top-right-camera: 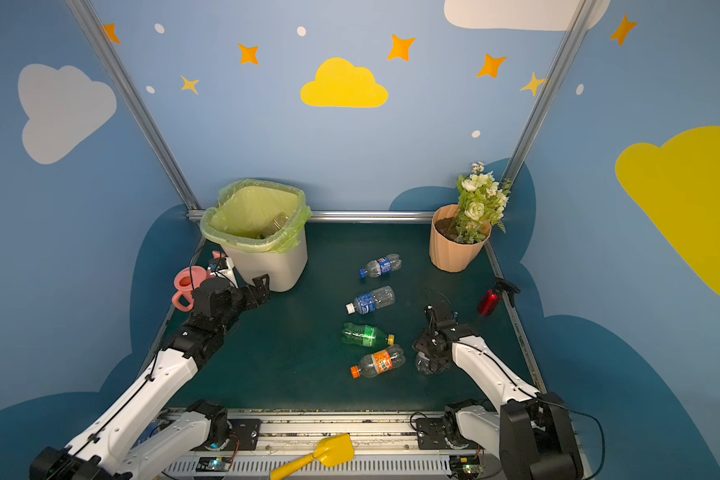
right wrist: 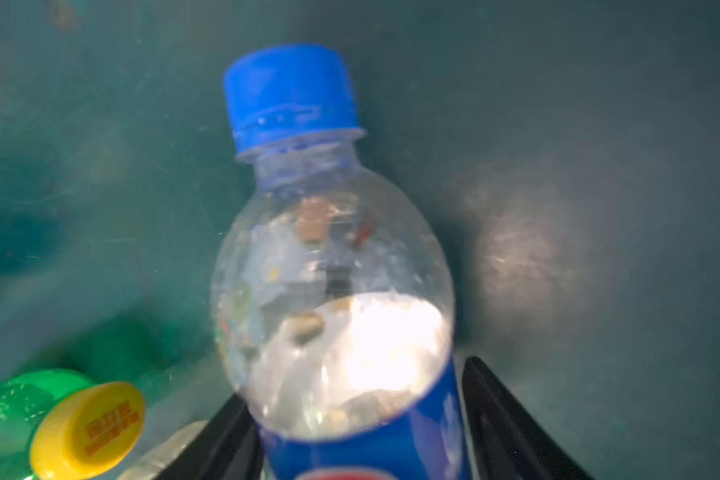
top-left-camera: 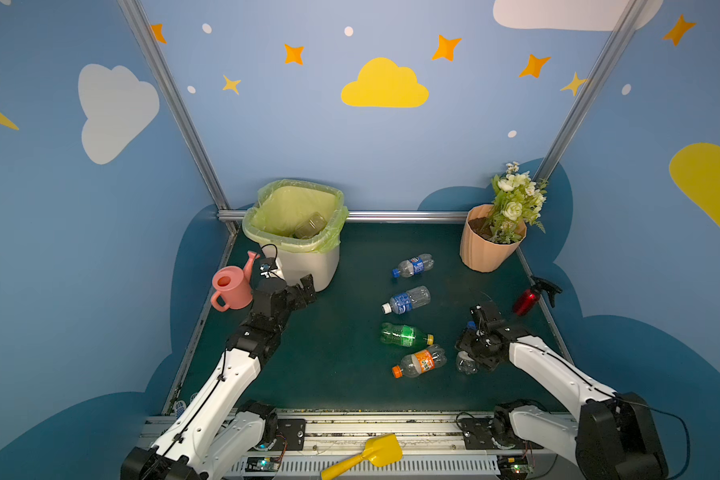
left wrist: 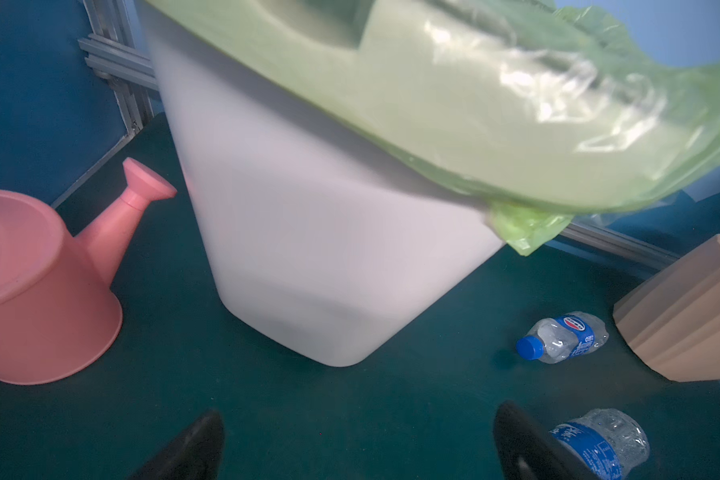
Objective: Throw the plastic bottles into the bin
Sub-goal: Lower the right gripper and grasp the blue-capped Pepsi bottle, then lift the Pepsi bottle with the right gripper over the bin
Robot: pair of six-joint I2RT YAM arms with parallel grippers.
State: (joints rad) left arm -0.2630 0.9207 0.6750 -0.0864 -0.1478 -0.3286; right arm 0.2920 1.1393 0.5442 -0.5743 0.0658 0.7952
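My right gripper (top-left-camera: 471,347) (right wrist: 356,432) is shut on a clear bottle (right wrist: 333,270) with a blue cap and blue label, its fingers pressed against both sides of the label. In both top views the arm hides most of that bottle; its base (top-right-camera: 427,365) shows. Left of it lie a blue-capped bottle (top-left-camera: 414,265), a white-capped one (top-left-camera: 406,300), a green one (top-left-camera: 404,335) and an orange-labelled one (top-left-camera: 420,361). The white bin (top-left-camera: 308,266) with its green bag stands at the back left, with a bottle (top-left-camera: 310,225) inside. My left gripper (top-left-camera: 304,291) (left wrist: 360,419) hangs open and empty by the bin's front corner.
A pink watering can (top-left-camera: 229,286) stands left of the bin, close to my left arm. A peach flowerpot (top-left-camera: 489,245) fills the back right corner, and a red spray bottle (top-left-camera: 528,299) lies by the right edge. A yellow scoop (top-left-camera: 366,455) rests on the front rail.
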